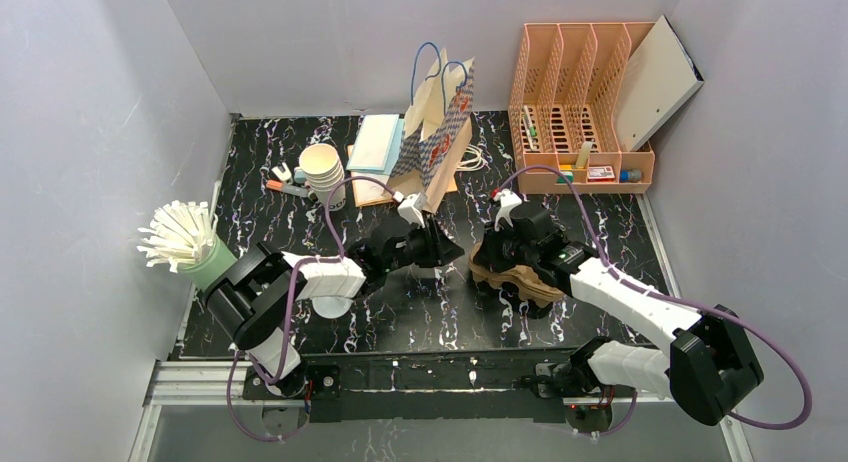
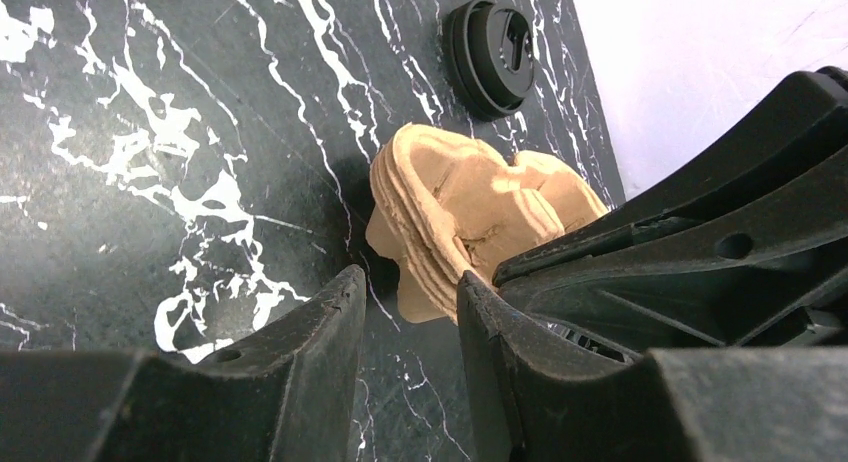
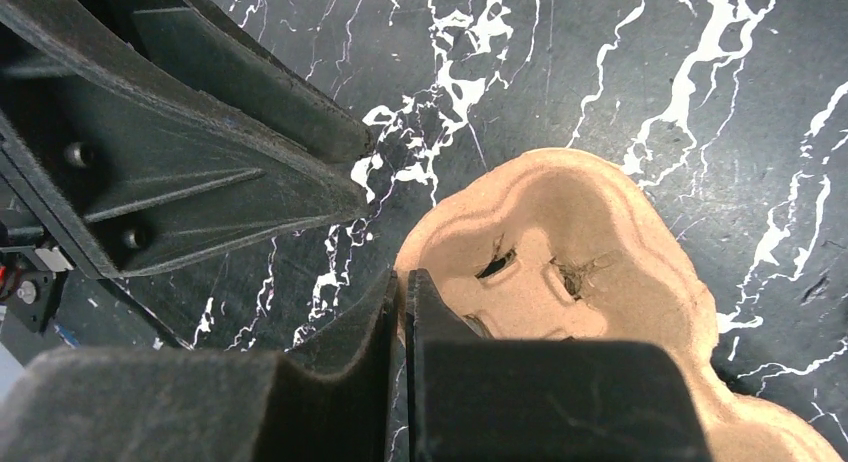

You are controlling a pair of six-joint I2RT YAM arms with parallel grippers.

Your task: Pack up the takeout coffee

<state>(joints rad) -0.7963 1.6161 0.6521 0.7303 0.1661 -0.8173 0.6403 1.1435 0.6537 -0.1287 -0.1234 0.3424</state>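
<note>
1. Fingers of left gripper (image 2: 412, 282) apart, just short of a stacked brown pulp cup carrier (image 2: 470, 197) held up off the black marbled table (image 2: 120, 312).
2. Right gripper (image 3: 403, 282) pinched almost together on the same carrier's rim, facing the left gripper from close by.
3. Near the carrier, on its side away from the left gripper, a black lid (image 2: 492, 44) lying on the table.
4. At the left edge, a light green holder (image 1: 208, 264) bristling with white straws.
5. Farther back: stacked cream cups (image 1: 322, 170), then an upright patterned paper bag (image 1: 440, 132) with blue handles, and a peach file organiser (image 1: 580, 92) at the far right.
6. Whereabouts of the takeout coffee: cannot tell from any view.
</note>
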